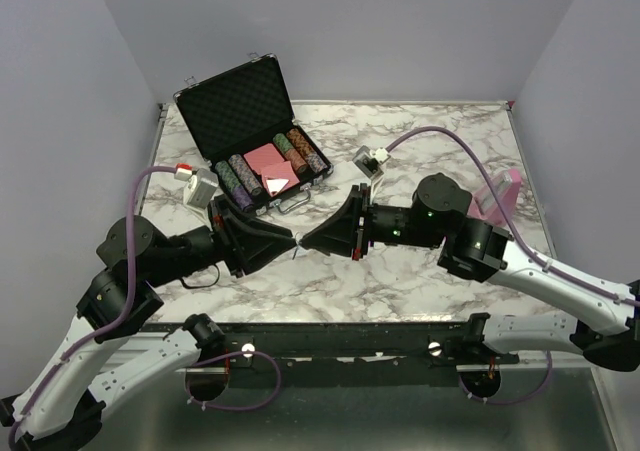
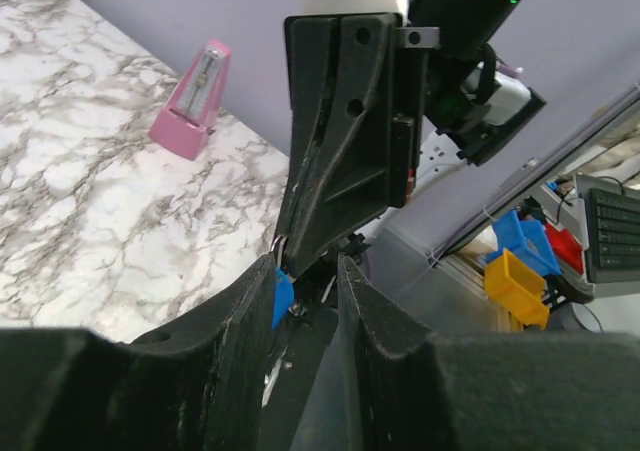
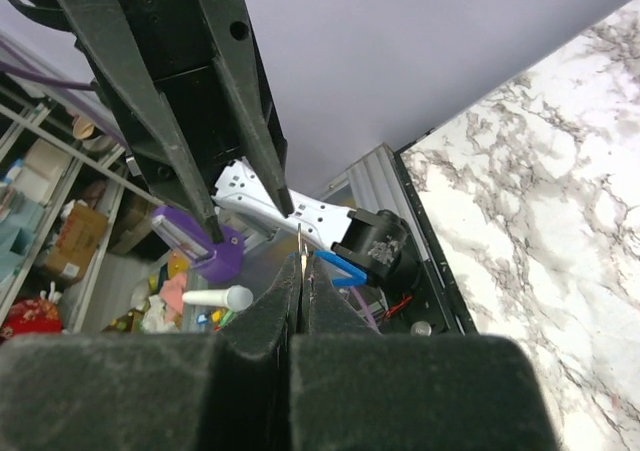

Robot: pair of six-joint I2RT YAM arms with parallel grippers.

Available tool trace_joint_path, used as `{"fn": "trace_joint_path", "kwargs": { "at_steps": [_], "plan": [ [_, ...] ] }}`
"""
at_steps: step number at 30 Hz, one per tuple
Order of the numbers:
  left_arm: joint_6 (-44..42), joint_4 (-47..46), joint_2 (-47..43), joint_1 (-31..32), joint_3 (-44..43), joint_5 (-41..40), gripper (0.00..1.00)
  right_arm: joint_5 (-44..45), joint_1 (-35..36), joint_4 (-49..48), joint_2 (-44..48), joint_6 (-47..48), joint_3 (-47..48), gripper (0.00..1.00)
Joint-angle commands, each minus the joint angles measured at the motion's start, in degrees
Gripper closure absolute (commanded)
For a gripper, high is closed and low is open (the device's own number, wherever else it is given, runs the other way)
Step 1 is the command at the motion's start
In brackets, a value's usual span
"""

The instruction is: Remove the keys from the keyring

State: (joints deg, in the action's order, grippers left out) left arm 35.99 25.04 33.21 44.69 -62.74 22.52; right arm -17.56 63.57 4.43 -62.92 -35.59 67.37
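Note:
My two grippers meet tip to tip above the marble table, near its front edge. My right gripper is shut; in the right wrist view a thin silvery key sticks up edge-on from between its fingertips, with the bright blue piece beside it. My left gripper faces it with its jaws apart. In the left wrist view the blue piece lies against the inner face of one finger and a silvery key hangs below. The ring itself just shows between the fingertips in the top view.
An open black case of poker chips and cards stands at the back left. A pink metronome stands at the right, also in the left wrist view. The table's front edge lies just below the grippers.

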Motion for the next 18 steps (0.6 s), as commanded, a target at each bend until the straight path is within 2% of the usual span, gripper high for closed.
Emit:
{"fn": "trace_joint_path", "kwargs": {
  "at_steps": [1, 8, 12, 18],
  "plan": [
    [1.3, -5.4, -0.1, -0.2, 0.2, 5.0, 0.64, -5.5, 0.2, 0.3, -1.5, 1.2, 2.7, 0.99],
    [-0.7, -1.6, -0.1, -0.2, -1.5, 2.0, 0.65, -7.9, 0.2, -0.8, -2.7, 1.0, 3.5, 0.99],
    [-2.2, 2.1, 0.2, -0.2, -3.3, -0.4, 0.58, -8.5, 0.1, -1.3, -2.7, 0.9, 3.8, 0.99],
    [-1.9, 2.5, -0.1, -0.2, -2.7, -1.2, 0.59, -7.7, 0.1, -2.4, -2.9, 0.5, 4.2, 0.99]
  ]
}}
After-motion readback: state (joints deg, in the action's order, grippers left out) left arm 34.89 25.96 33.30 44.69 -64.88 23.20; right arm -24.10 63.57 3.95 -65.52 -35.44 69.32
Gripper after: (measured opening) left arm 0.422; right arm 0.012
